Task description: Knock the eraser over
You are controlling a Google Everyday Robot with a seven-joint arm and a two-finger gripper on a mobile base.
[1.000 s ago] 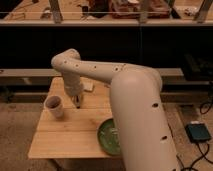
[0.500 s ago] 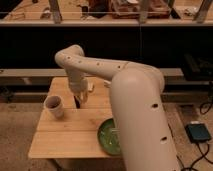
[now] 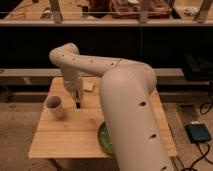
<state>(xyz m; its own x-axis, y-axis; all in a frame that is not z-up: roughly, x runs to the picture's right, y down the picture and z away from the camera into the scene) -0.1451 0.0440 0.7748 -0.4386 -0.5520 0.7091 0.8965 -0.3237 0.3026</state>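
While the arm's elbow has swung a little left since half a second ago, the gripper (image 3: 77, 97) still hangs well above the wooden table (image 3: 65, 141), just right of the cup; I cannot tell whether it is open or closed. The eraser (image 3: 77, 104) shows as one dark sliver directly beneath it. One white cup (image 3: 54, 106) has a dark interior, one green plate (image 3: 103, 138) sits half hidden behind the arm, and one tan block (image 3: 88, 86) lies behind.

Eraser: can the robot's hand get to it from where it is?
Probably yes. The hand hangs well above the table near the white cup, and the small dark eraser seems to stand right under it, nothing between.
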